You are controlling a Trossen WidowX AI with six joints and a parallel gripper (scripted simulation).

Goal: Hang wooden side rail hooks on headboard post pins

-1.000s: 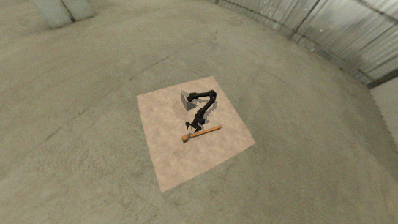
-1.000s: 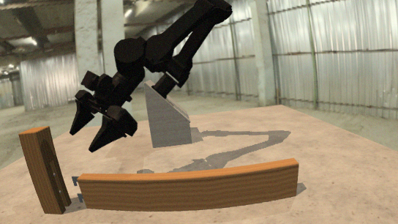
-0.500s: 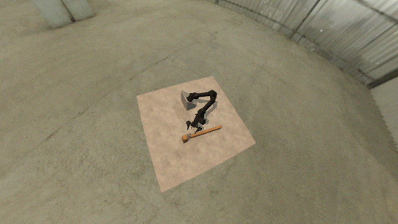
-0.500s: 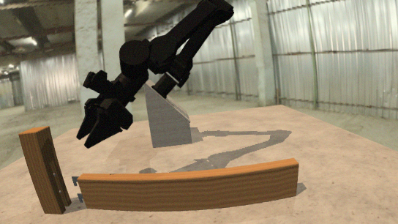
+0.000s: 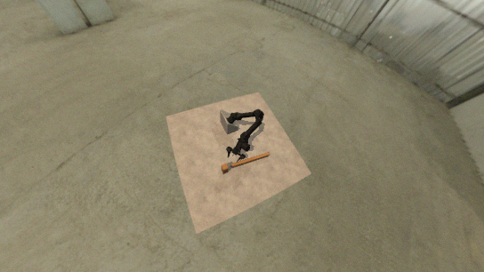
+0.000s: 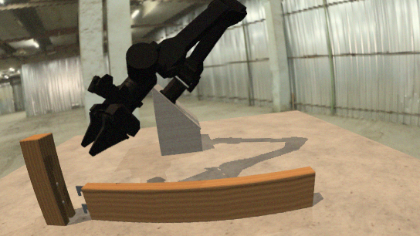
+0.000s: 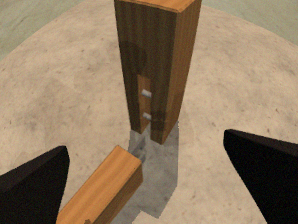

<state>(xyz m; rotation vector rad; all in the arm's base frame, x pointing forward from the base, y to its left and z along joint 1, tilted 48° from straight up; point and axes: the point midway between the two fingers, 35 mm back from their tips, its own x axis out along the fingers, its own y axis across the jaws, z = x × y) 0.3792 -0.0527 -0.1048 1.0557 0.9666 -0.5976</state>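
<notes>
From the top, the wooden rail (image 5: pixel 251 160) (image 6: pixel 201 200) (image 7: pixel 102 187) is seen on the table (image 5: pixel 209 196) (image 6: pixel 347 154) (image 7: pixel 60 90), its hooked end near the post (image 5: pixel 225 168) (image 6: pixel 42 179) (image 7: pixel 147 50). In the exterior view, the gripper (image 5: pixel 235 156) (image 6: pixel 88 150) (image 7: pixel 148 147) is held above the rail, touching neither wood; both hooks (image 6: pixel 82 198) are left outside the post. In the wrist view, the fingers are spread wide, with nothing pinched between them.

From where I stood, the rail (image 5: pixel 251 160) (image 6: pixel 198 200) (image 7: pixel 102 187) was orange-brown with darker grain streaks, and so was the post (image 5: pixel 224 168) (image 6: pixel 40 179) (image 7: pixel 150 55). The desk (image 5: pixel 209 200) (image 6: pixel 367 170) (image 7: pixel 65 75) wore mottled pinkish beige from corner to corner. The arm (image 5: pixel 254 129) (image 6: pixel 170 54) was black, its wedge mount (image 5: pixel 224 122) (image 6: pixel 177 131) grey, the pins (image 6: pixel 58 184) (image 7: pixel 146 93) silvery, the hooks (image 6: pixel 79 190) (image 7: pixel 139 150) blue-grey.
</notes>
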